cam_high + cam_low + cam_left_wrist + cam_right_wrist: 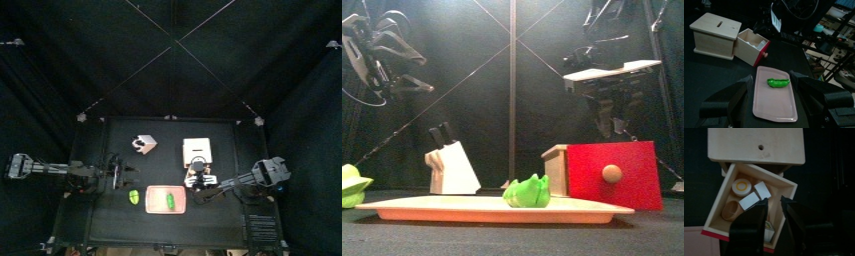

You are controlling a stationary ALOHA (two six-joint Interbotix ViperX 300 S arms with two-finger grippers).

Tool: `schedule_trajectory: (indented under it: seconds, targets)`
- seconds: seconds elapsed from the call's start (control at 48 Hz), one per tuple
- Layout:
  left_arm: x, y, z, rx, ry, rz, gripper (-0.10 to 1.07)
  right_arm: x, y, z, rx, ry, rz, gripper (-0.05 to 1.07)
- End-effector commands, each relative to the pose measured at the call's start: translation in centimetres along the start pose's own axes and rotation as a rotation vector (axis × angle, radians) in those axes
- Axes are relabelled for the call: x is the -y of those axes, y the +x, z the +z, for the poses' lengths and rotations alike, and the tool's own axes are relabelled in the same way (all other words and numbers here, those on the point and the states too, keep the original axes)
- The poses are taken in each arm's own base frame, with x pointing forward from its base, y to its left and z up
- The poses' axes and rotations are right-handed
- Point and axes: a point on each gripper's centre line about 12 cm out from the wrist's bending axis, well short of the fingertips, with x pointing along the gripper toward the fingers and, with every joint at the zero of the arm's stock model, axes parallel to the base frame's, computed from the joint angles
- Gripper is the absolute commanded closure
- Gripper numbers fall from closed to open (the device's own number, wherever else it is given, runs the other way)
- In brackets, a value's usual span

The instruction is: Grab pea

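The pea (pixel 778 82), a small mid-green pod, lies on the pink tray (pixel 774 107) near the table's front; it also shows in the top view (pixel 171 201) and the front view (pixel 529 192). My left gripper (pixel 774 77) is open, its jaws spread wide and raised above the table, to the left of the tray (pixel 166 190), with nothing between them. My right gripper (pixel 774 201) hangs open over the pulled-out red-fronted drawer (pixel 747 203) of the wooden box (pixel 197 150), holding nothing.
A yellow-green item (pixel 134 196) lies just left of the tray. A wooden knife block (pixel 142 145) stands behind it. The drawer holds a yellow-topped piece (pixel 742 187), white blocks (pixel 756 195) and a wooden ring (pixel 731 209). Its red front (pixel 616 175) stands right of the tray.
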Motion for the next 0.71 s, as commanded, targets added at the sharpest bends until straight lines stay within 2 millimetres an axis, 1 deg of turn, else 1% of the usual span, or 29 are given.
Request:
schedule_trajectory:
  seconds: [0.0,0.125,0.208,0.292,0.375,0.417,0.604,0.688]
  targets:
    - [0.1,0.2,0.7,0.018,0.001,-0.003,0.03,1.2,-1.1,0.6,-0.017,0.038,0.037,0.44]
    - [0.1,0.4,0.7,0.015,0.004,-0.004,0.03,3.2,-0.9,0.0,-0.045,0.066,0.028,0.57]
    - [0.1,0.7,0.7,0.006,0.003,-0.001,0.03,4.8,-0.5,-0.6,-0.065,0.086,0.017,0.62]
    - [0.1,1.3,0.4,-0.018,0.003,0.000,0.03,6.5,0.1,-1.3,-0.093,0.108,0.020,0.63]
    - [0.1,2.3,0.5,-0.036,0.000,-0.001,0.03,7.6,1.0,-1.9,-0.122,0.131,0.056,0.63]
    - [0.2,2.8,0.6,-0.042,-0.001,-0.001,0.03,7.8,1.4,-2.1,-0.129,0.133,0.080,0.63]
    - [0.0,5.4,0.4,-0.095,-0.002,0.008,0.03,8.8,4.4,-3.6,-0.186,0.105,0.254,0.63]
    - [-0.1,6.9,0.4,-0.119,-0.001,0.012,0.03,9.1,5.4,-3.7,-0.206,0.112,0.329,0.63]
